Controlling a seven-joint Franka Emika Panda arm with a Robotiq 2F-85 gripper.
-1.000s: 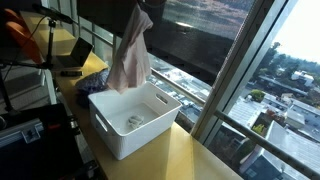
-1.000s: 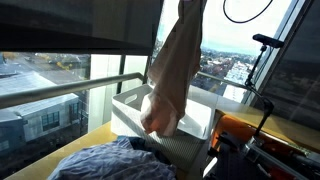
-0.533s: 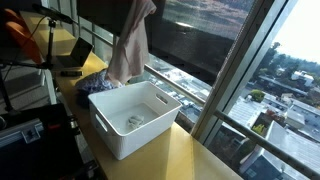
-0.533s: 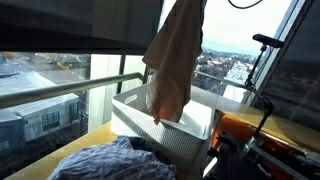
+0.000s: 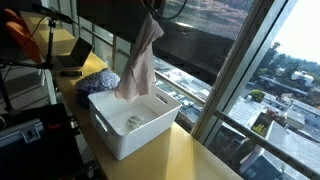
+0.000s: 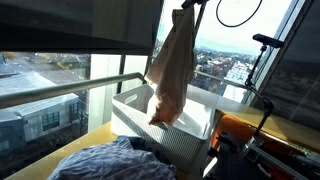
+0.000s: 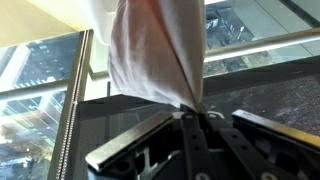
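Observation:
My gripper (image 7: 197, 112) is shut on the top of a pale pinkish cloth (image 7: 155, 50). The cloth hangs down from it in both exterior views (image 5: 140, 62) (image 6: 173, 70), with its lower end over a white plastic bin (image 5: 128, 135) (image 6: 135, 120) on the yellow table. The gripper itself is near the top edge in an exterior view (image 6: 188, 6) and mostly out of sight in the other. A small light item (image 5: 134, 121) lies on the bin's floor.
A heap of blue-grey clothing (image 6: 110, 160) (image 5: 97, 81) lies on the table beside the bin. Large windows with a metal rail (image 6: 60, 90) run along the table. A laptop (image 5: 75, 55) and stands are behind the heap.
The hanging cloth has swung and shifted across the bin, and its lower end now hangs lower than a second ago.

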